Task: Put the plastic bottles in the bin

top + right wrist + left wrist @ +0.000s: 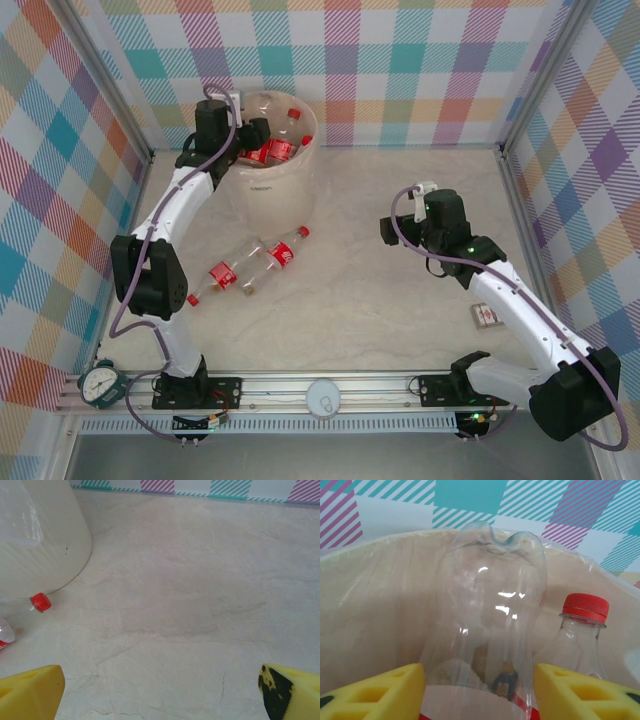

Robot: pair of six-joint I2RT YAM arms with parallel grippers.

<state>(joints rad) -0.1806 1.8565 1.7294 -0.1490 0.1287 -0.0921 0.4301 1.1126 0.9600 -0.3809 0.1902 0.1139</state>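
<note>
Yellow pads (pixel 380 690) of the left gripper (pixel 479 695) flank a clear bottle (pixel 490 605) inside the bin (pixel 365 610), can't tell if they're squeezing it, right gripper (pixel 160 692) is spread wide over the table (pixel 200 605), so several are binned and at least two bottles (pixel 283 255) lie outside.

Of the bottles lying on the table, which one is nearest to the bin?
The bottle whose red cap lies beside the bin; the other bottle lies past its base, farther from the bin.

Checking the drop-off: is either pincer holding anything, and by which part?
The left pincer brackets a clear bottle at its label band, over the bin; whether it actually grips cannot be told. The right pincer is open and empty.
</note>
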